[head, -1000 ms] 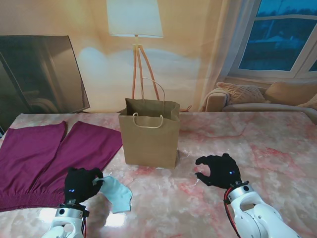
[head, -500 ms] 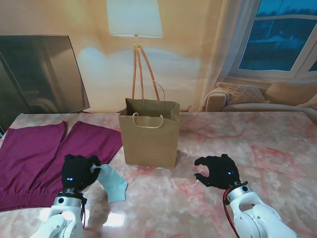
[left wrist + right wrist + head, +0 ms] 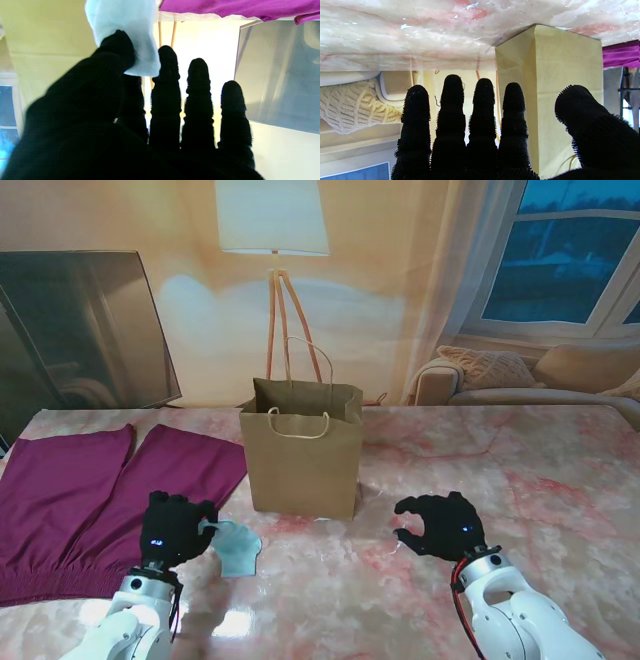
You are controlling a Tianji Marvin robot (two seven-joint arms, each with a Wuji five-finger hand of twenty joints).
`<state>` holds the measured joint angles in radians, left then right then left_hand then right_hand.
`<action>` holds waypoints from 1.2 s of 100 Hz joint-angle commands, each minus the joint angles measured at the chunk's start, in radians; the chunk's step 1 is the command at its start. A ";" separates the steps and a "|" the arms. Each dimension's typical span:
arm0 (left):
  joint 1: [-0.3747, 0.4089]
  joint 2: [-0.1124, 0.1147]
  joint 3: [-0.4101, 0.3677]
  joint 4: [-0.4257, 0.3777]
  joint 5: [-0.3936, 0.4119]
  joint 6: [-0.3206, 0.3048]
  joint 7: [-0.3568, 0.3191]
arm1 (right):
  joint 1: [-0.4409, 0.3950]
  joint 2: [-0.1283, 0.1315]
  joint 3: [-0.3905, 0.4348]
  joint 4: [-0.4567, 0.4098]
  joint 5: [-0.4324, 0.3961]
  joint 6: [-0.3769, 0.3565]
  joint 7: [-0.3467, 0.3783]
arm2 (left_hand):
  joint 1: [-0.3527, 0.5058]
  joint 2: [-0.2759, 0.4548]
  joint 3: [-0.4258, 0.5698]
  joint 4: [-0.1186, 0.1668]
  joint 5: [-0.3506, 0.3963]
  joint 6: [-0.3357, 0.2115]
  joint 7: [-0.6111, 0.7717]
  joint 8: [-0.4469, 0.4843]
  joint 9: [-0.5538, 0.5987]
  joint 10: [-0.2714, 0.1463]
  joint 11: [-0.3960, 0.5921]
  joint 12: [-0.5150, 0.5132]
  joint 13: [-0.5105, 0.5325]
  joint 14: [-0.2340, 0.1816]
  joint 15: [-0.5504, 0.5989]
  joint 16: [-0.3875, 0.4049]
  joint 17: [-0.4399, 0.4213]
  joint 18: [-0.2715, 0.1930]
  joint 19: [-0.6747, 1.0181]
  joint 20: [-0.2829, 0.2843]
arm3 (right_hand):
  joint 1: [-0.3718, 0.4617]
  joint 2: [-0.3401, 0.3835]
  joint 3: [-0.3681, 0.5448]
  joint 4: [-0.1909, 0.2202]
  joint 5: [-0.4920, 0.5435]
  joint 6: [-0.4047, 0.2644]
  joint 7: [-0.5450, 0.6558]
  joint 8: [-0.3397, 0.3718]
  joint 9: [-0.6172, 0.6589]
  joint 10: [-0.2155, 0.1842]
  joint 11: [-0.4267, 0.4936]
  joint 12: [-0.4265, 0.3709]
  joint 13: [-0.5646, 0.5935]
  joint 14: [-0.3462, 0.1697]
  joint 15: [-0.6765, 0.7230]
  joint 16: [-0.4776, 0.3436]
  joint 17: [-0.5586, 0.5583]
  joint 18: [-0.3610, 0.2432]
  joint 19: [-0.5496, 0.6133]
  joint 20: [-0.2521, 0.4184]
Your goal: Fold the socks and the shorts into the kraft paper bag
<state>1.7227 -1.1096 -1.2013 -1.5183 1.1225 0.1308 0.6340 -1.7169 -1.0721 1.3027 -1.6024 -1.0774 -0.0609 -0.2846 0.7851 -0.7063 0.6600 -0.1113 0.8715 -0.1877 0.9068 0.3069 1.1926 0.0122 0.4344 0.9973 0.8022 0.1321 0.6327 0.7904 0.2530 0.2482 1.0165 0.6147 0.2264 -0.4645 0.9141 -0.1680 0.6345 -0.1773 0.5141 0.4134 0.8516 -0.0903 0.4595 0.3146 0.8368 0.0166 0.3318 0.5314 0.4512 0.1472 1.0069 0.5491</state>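
My left hand (image 3: 172,527) sits low over the near left part of the counter (image 3: 520,470), palm down, its fingers (image 3: 165,82) pointing away from me toward the floor lamp. The thumb and forefinger pinch one end of the pale blue sock (image 3: 236,546); in the left wrist view that sock (image 3: 125,30) is caught between the thumb tip and the finger next to it, while the other three fingers stand straight and hold nothing. The rest of the sock lies crumpled on the counter just to the right of that hand.

The magenta shorts (image 3: 90,500) lie spread flat on the left side, their waistband nearest me (and just beside my left hand). The kraft paper bag (image 3: 303,455) stands upright and open-topped in the middle, farther from me than both hands.

My right hand (image 3: 440,525) hovers to the right of the bag, apart from it, palm down, gripping nothing. Its four fingers (image 3: 452,105) are straight and side by side, the thumb spread off toward the bag (image 3: 560,82).
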 commanded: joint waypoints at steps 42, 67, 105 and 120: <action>0.027 0.031 0.070 -0.006 0.058 -0.041 -0.068 | -0.020 -0.002 0.003 -0.003 -0.004 0.000 0.007 | -0.010 -0.027 0.032 -0.053 -0.020 -0.044 0.059 0.023 -0.057 -0.060 0.011 0.072 -0.051 -0.028 -0.046 0.014 -0.028 0.007 -0.038 -0.019 | -0.010 0.025 -0.019 0.057 0.015 0.001 0.001 0.008 0.013 0.015 0.019 0.015 0.014 0.020 0.017 0.018 0.002 0.022 0.034 0.028; 0.076 0.039 0.023 -0.069 0.033 -0.115 -0.221 | -0.024 -0.003 0.008 -0.007 -0.010 0.006 -0.001 | -0.284 0.050 0.022 0.001 -0.076 0.096 -0.305 0.124 -0.352 0.016 -0.110 -0.377 -0.229 0.000 -0.213 -0.063 -0.137 -0.005 -0.177 -0.008 | -0.009 0.014 -0.026 0.061 0.016 0.002 -0.001 0.008 0.011 0.016 0.017 0.015 0.011 0.021 0.017 0.018 -0.002 0.022 0.034 0.028; 0.114 0.011 -0.032 -0.108 -0.056 -0.101 -0.171 | -0.025 -0.004 0.005 -0.007 -0.007 0.007 -0.004 | -0.238 0.199 -0.010 0.042 -0.158 0.158 -0.496 0.076 -0.405 0.044 -0.221 -0.562 -0.244 0.003 -0.289 -0.150 -0.154 -0.009 -0.240 0.030 | -0.013 0.012 -0.023 0.060 0.016 0.004 0.000 0.008 0.010 0.017 0.018 0.015 0.009 0.022 0.016 0.017 -0.004 0.024 0.033 0.028; 0.092 0.014 -0.022 -0.095 -0.022 -0.004 -0.181 | -0.025 -0.003 0.005 -0.004 -0.003 0.006 0.003 | -0.253 0.171 0.008 0.022 -0.279 0.298 -0.689 -0.054 -0.569 0.091 -0.261 -0.591 -0.422 0.016 -0.359 -0.208 -0.213 -0.059 -0.270 -0.005 | -0.013 0.016 -0.023 0.060 0.015 0.004 0.000 0.008 0.012 0.020 0.018 0.015 0.011 0.022 0.017 0.017 0.001 0.022 0.036 0.028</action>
<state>1.8268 -1.0978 -1.2221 -1.6144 1.0974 0.1335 0.4861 -1.7345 -1.0725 1.3104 -1.6041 -1.0788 -0.0536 -0.2867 0.5352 -0.5115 0.6497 -0.0963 0.6490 0.0609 0.2793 0.2973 0.7055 0.0610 0.2047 0.4222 0.4693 0.1344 0.3196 0.6140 0.0797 0.2196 0.7723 0.6179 0.2264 -0.4541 0.8958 -0.1680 0.6349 -0.1773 0.5141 0.4134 0.8517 -0.0890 0.4597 0.3233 0.8369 0.0185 0.3318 0.5315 0.4513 0.1475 1.0166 0.5491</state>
